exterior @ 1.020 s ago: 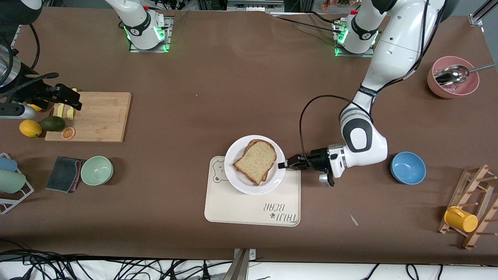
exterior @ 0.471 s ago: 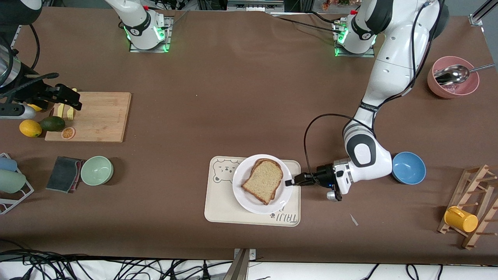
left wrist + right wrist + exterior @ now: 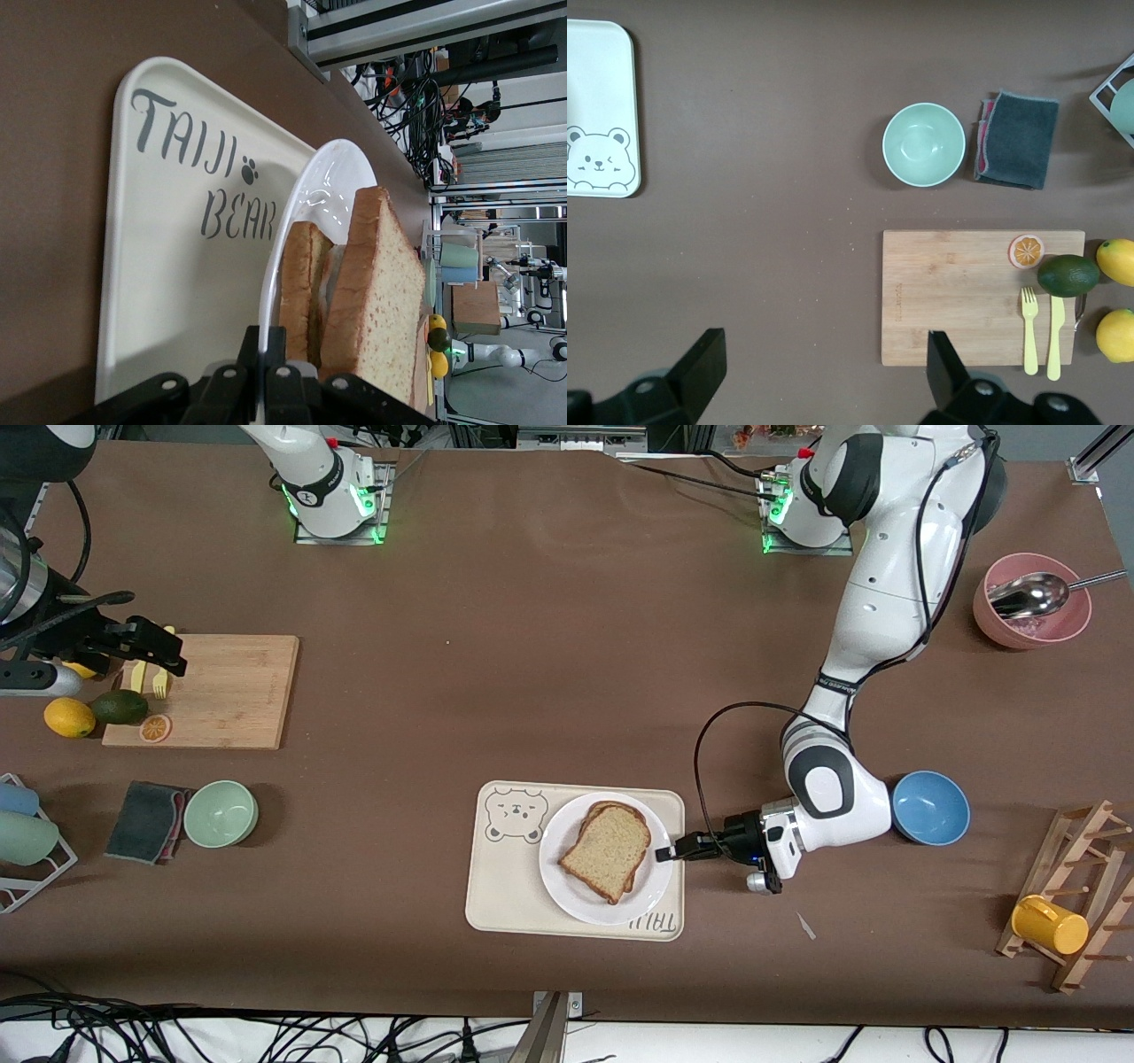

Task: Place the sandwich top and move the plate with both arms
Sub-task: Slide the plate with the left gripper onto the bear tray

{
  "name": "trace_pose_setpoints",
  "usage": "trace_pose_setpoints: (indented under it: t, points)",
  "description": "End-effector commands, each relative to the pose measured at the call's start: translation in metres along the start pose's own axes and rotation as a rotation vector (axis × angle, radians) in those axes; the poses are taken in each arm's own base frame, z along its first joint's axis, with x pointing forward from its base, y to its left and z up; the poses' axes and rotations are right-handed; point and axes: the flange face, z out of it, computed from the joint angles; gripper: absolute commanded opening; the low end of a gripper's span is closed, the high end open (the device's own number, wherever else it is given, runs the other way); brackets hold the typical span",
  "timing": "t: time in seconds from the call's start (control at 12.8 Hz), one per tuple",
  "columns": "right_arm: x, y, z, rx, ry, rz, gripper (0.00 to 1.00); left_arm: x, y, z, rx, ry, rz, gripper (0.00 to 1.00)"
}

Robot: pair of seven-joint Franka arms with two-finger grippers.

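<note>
The white plate (image 3: 576, 895) is held just above the cream bear-print tray (image 3: 505, 895), toward the tray's end nearer the left arm. The sandwich top (image 3: 607, 852) lies on a second slice on the plate. My left gripper (image 3: 663, 854) is shut on the plate's rim at the side toward the left arm. In the left wrist view the fingers (image 3: 288, 354) pinch the rim of the plate (image 3: 310, 190), with the sandwich top (image 3: 376, 292) close by. My right gripper (image 3: 164, 660) hangs open over the wooden cutting board (image 3: 217, 691); its fingers (image 3: 700, 363) are wide apart.
A blue bowl (image 3: 929, 807) sits beside the left arm's wrist. A pink bowl with a spoon (image 3: 1032, 600), a wooden rack with a yellow cup (image 3: 1050, 924), a green bowl (image 3: 221, 813), a grey cloth (image 3: 146, 821), a lemon (image 3: 69, 717) and an avocado (image 3: 119, 707) stand about the table.
My left gripper has carried and lowered the plate with the sandwich nearer to the front camera and toward the left arm's end, fully over the tray. The right arm has not moved.
</note>
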Motion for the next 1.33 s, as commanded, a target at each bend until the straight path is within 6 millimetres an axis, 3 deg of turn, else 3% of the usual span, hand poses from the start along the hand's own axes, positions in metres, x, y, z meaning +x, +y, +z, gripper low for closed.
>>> trace_pose_setpoints:
  t: [0.0,0.63,0.94,1.25]
  points:
    - [0.000,0.000,-0.003,-0.006,-0.006,-0.007,1.00,0.010,0.001,0.006,0.017,0.003,0.018,0.00]
    - [0.000,-0.002,-0.003,-0.015,-0.004,-0.014,1.00,0.004,-0.012,0.014,0.038,-0.011,0.017,0.01]
    - [0.000,-0.001,-0.003,-0.007,-0.004,-0.012,1.00,0.005,-0.014,0.009,0.076,-0.042,0.049,0.42]
    - [0.000,-0.001,-0.003,-0.006,-0.004,-0.010,1.00,0.008,-0.012,0.004,0.073,-0.038,0.055,0.50]
